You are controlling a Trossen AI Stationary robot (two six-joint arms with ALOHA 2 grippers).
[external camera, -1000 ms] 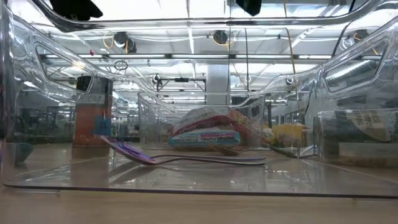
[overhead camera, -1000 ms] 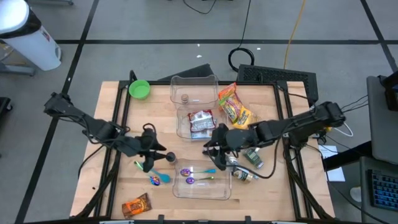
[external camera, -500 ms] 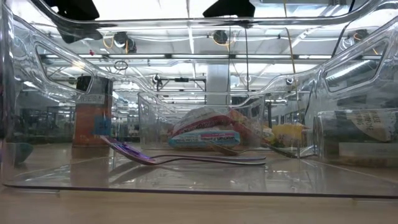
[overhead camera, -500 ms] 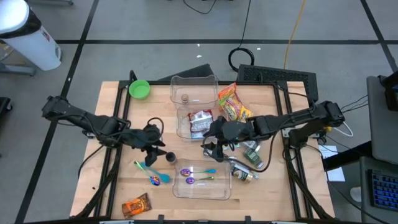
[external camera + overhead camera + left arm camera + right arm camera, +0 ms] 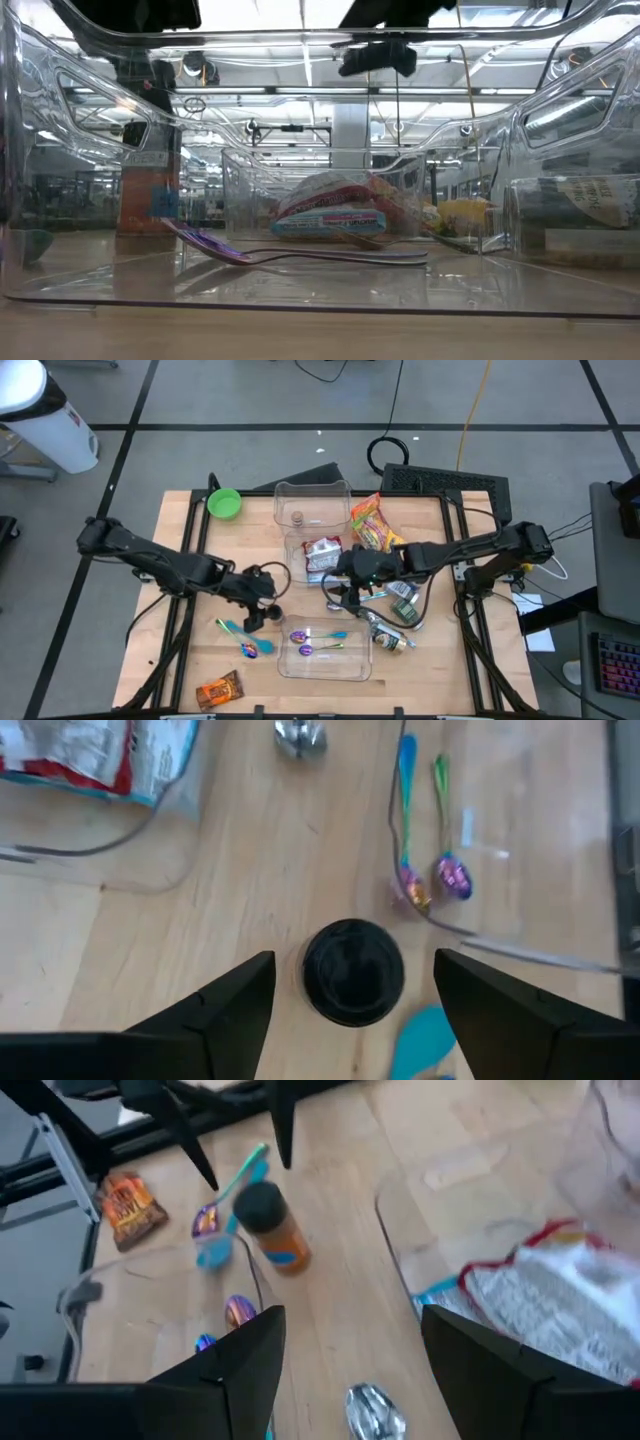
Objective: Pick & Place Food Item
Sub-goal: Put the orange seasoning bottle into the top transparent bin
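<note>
A white-and-red snack bag (image 5: 322, 557) lies in a clear container (image 5: 300, 568) at the table's middle; it also shows in the right wrist view (image 5: 560, 1300). My right gripper (image 5: 343, 592) is open and empty just on the near side of that container. My left gripper (image 5: 262, 605) is open over an orange bottle with a black cap (image 5: 352, 970), one finger on either side of the cap without touching it. The bottle stands upright on the table and also shows in the right wrist view (image 5: 270, 1225).
A clear tray (image 5: 325, 653) with coloured spoons sits near the front edge. A colourful candy bag (image 5: 375, 530), small jars (image 5: 395, 625), a green bowl (image 5: 224, 503), an orange packet (image 5: 218, 690) and a far clear container (image 5: 312, 502) lie around.
My left gripper has come down and now stands over the black-capped bottle. My right gripper has gone toward the far edge, closer to the container with the snack bag, and has come lower into the low view.
</note>
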